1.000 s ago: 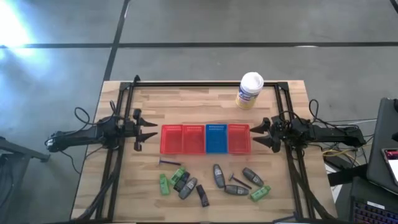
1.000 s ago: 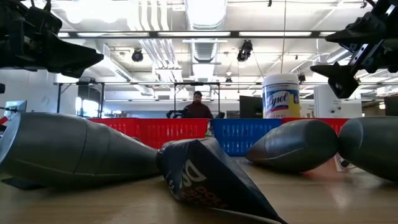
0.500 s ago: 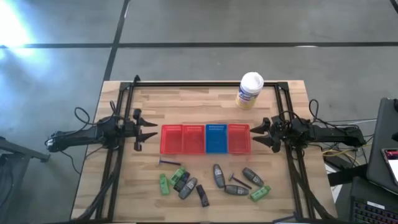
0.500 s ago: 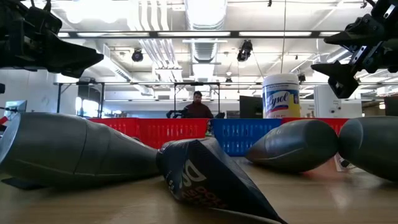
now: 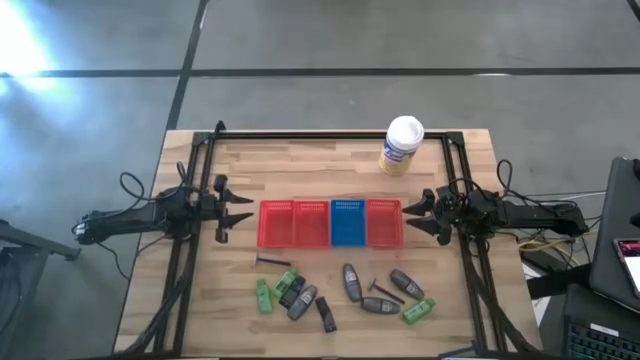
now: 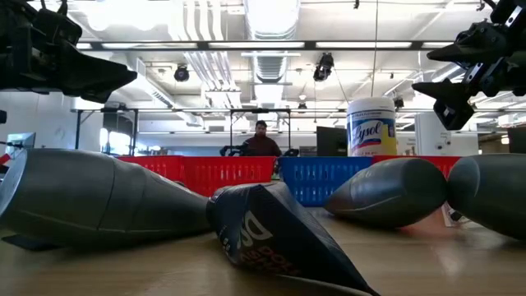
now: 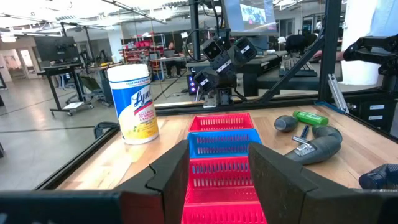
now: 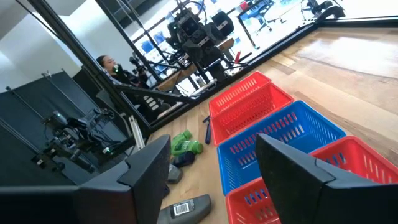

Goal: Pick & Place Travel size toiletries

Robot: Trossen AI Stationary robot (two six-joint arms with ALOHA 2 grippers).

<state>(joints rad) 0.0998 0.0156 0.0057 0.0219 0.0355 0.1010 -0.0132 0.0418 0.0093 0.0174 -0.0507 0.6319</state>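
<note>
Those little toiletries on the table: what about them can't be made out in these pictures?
- High view: labels on the toiletries are too small to read.
- Low view: the grey tubes up close hide the green bottles.
- Left wrist view: the picture's bottom edge cuts off the nearest red basket.

— Bright enough in here, isn't it?

— Plenty. The ceiling lights are long strips overhead, and from table height they blow out nearly white. There's a hard patch of glare on the floor far off to the left, seen from above.

— Shadows?

— Soft and short. The table is evenly lit, with hardly a dark edge under anything.

— And sharpness?

— From table level the grey tubes nearest the lens are huge and soft, while the room behind is crisper. In the wrist views the near fingers are dark and blurred, and straight lines bend toward the edges.
</note>
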